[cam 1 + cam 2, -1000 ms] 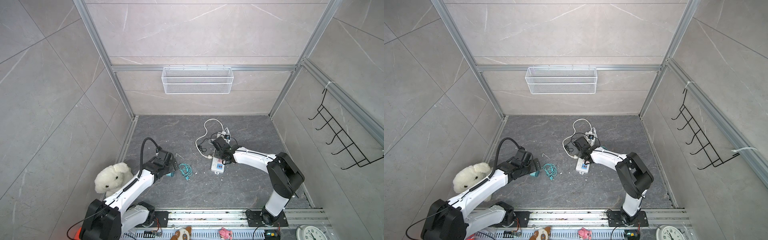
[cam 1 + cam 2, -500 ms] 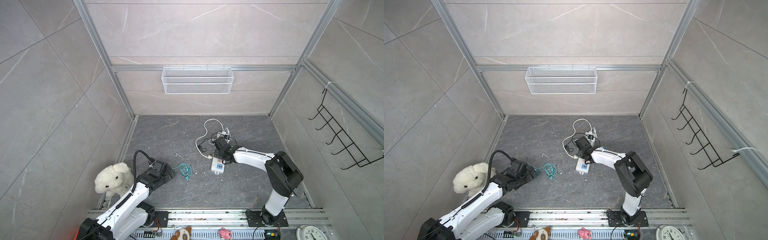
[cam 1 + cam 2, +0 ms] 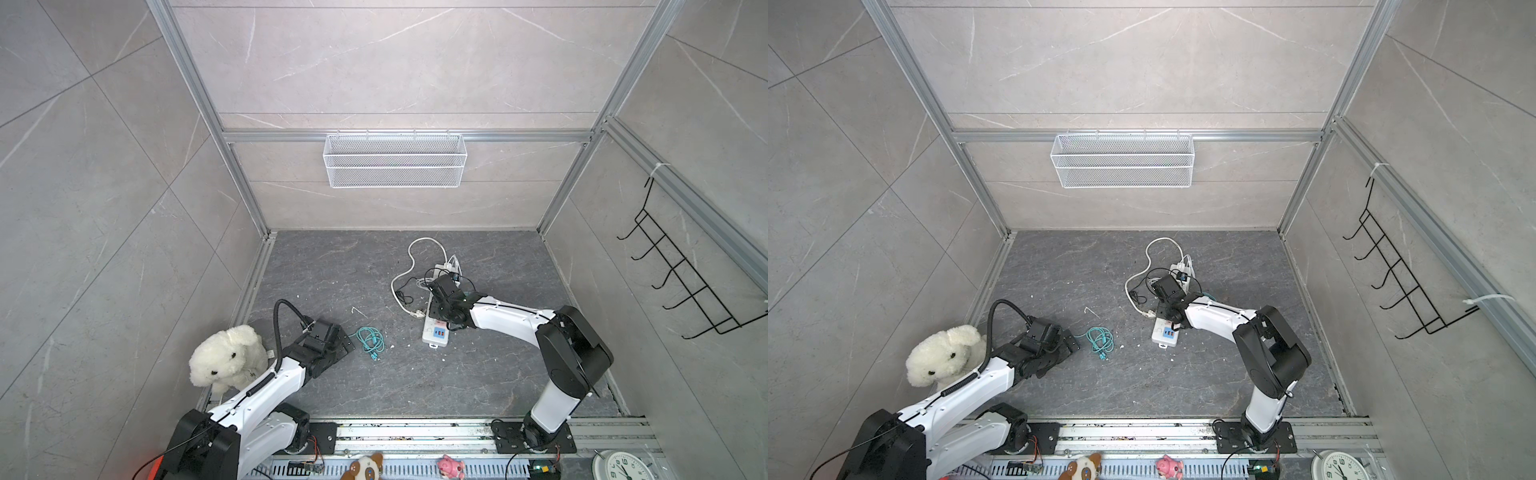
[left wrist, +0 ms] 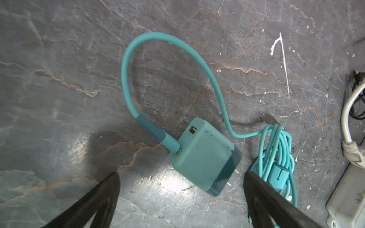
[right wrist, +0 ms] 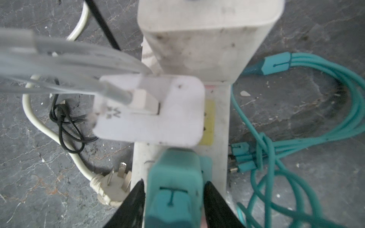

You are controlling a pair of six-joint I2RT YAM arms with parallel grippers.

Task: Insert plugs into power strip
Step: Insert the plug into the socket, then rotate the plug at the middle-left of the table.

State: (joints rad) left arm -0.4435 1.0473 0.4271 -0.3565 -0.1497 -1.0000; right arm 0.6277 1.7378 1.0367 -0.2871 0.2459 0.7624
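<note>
The white power strip (image 3: 436, 333) (image 3: 1166, 333) lies on the grey floor right of centre. My right gripper (image 5: 173, 181) hangs over it. Its jaws stand slightly open on either side of a teal plug (image 5: 174, 189) seated in the power strip (image 5: 222, 118). Two white plugs (image 5: 158, 116) (image 5: 205, 39) sit further along the strip. My left gripper (image 4: 181, 173) is wide open low over the floor, with a loose teal plug (image 4: 203, 156) lying on its side just beyond the fingertips. That plug's coiled teal cable (image 3: 371, 338) (image 4: 276, 158) lies beside it.
The strip's thick white cord ends in a pronged plug (image 5: 112, 189) next to the strip. Black cables (image 5: 67, 122) tangle there too. A white stuffed toy (image 3: 228, 357) sits by the left wall. A wire basket (image 3: 395, 160) hangs on the back wall.
My right gripper's jaws have parted from the teal plug they were clamped on. My left arm has drawn back toward the front and stayed open near the loose teal plug.
</note>
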